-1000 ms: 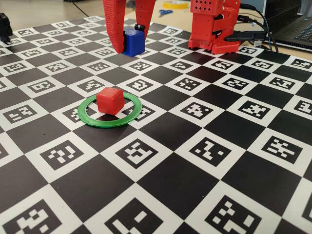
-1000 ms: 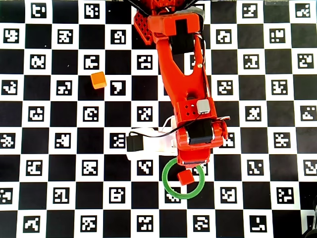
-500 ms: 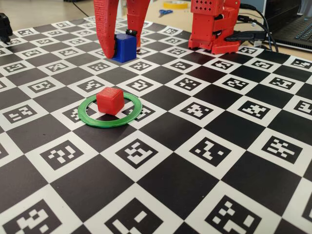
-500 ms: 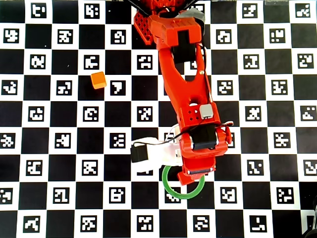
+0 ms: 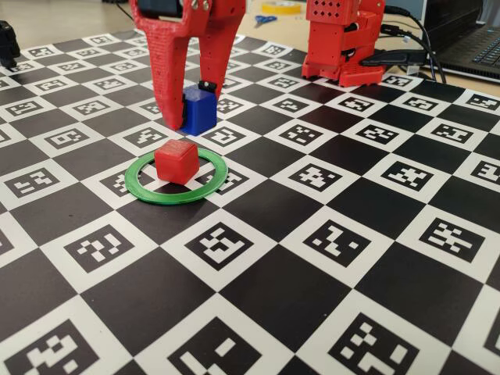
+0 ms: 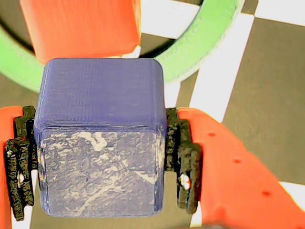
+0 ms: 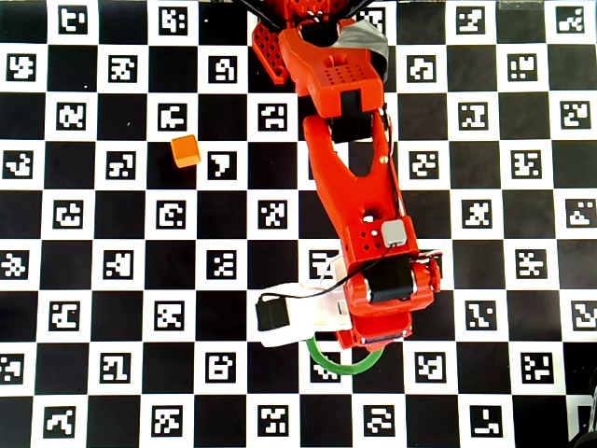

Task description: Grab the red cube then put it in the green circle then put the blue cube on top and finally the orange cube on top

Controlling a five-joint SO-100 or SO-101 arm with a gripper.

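Arm stretched out from far board edge, gripper pointing down, fingers clamped on blue cube, held just above board.

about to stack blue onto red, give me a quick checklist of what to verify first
1. Grip: the gripper pads press both sides of the blue cube - ok.
2. Base: the red cube sits inside the green circle - ok.
3. Alignment: in the fixed view the blue cube is behind the red cube, not above it - not ok.
4. Height: the blue cube's underside looks higher than the red cube's top - ok.
5. Orange cube lies far off, clear of the path - ok.
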